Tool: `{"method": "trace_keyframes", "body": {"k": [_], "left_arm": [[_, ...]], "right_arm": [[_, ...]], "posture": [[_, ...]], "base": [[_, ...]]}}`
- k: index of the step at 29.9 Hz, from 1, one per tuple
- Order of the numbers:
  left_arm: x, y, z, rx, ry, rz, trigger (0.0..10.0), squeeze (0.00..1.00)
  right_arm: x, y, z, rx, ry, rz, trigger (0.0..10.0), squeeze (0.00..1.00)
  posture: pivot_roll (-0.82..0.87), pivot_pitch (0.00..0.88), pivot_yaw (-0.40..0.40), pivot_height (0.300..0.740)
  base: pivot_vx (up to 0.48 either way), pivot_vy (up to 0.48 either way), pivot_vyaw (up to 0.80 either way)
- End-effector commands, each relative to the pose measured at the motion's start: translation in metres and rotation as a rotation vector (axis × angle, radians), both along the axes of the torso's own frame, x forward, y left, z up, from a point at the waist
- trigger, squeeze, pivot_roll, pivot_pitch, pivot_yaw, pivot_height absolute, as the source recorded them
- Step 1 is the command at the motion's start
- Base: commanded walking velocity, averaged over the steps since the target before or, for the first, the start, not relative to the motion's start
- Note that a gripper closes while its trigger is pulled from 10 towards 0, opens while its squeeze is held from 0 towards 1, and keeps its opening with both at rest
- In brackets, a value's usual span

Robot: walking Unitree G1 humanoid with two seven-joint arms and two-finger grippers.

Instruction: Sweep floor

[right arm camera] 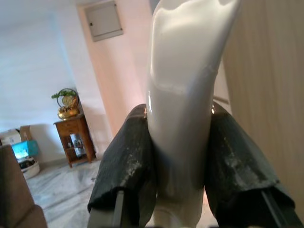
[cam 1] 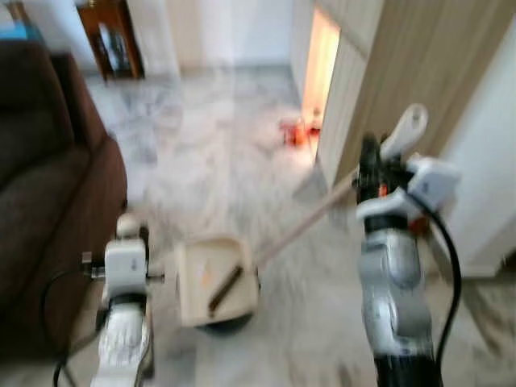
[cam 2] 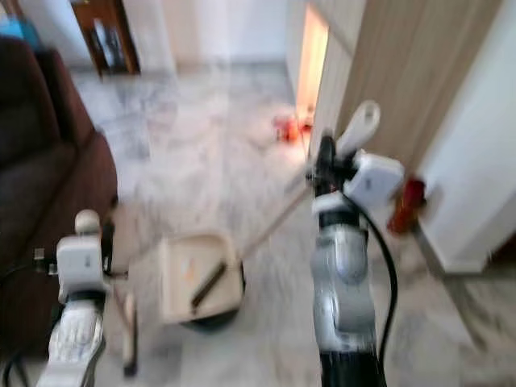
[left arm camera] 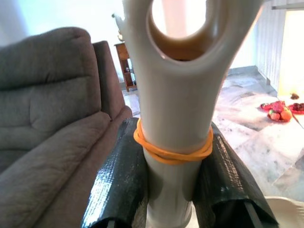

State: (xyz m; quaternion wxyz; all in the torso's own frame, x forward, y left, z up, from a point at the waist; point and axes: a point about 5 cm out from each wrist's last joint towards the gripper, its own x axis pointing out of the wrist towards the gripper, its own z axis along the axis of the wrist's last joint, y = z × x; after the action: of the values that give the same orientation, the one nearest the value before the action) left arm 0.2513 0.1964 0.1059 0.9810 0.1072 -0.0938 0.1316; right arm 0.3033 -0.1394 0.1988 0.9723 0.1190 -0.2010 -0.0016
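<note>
Marble floor (cam 1: 226,153), two gripped handles and a cream dustpan (cam 1: 214,278) between the arms

Nearest, the left gripper (left arm camera: 173,190) is clamped on a pale looped handle (left arm camera: 178,90) ringed by an orange rubber band (left arm camera: 172,148), beside the brown sofa (cam 1: 48,193); the right gripper (right arm camera: 183,175) is closed round a white broom handle (right arm camera: 185,71), raised by the wood-panelled wall (cam 1: 403,72); the dustpan sits on the floor between them with a dark stick-like piece in it, a long pole (cam 1: 302,226) slanting up toward the right gripper; farther off, red-orange items (cam 1: 294,133) lie by a lit doorway (cam 1: 321,64); a wooden side table (cam 1: 109,36) stands at the far wall
</note>
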Motion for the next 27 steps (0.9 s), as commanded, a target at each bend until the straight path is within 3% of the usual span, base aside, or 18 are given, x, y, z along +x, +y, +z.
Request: {"method": "trace_keyframes", "body": {"k": [1, 13, 27], "left_arm": [[0.003, 0.001, 0.014, 0.031, -0.060, 0.013, 10.0, 0.00], [0.004, -0.001, 0.018, 0.024, -0.079, 0.013, 10.0, 0.00], [0.004, -0.002, 0.019, 0.015, -0.085, -0.002, 10.0, 0.00]], "right_arm": [[-0.002, 0.016, 0.018, 0.037, -0.084, 0.079, 10.0, 0.00], [-0.002, 0.019, 0.019, 0.039, -0.094, 0.100, 10.0, 0.00], [-0.006, 0.031, 0.026, -0.004, -0.147, 0.147, 10.0, 0.00]], "posture": [[0.11, 0.000, 0.007, 0.740], [0.11, 0.000, 0.009, 0.740], [0.10, 0.000, 0.012, 0.740]], "base": [[0.398, 0.000, 0.00], [0.370, 0.000, 0.15], [0.000, 0.000, 0.00]]}}
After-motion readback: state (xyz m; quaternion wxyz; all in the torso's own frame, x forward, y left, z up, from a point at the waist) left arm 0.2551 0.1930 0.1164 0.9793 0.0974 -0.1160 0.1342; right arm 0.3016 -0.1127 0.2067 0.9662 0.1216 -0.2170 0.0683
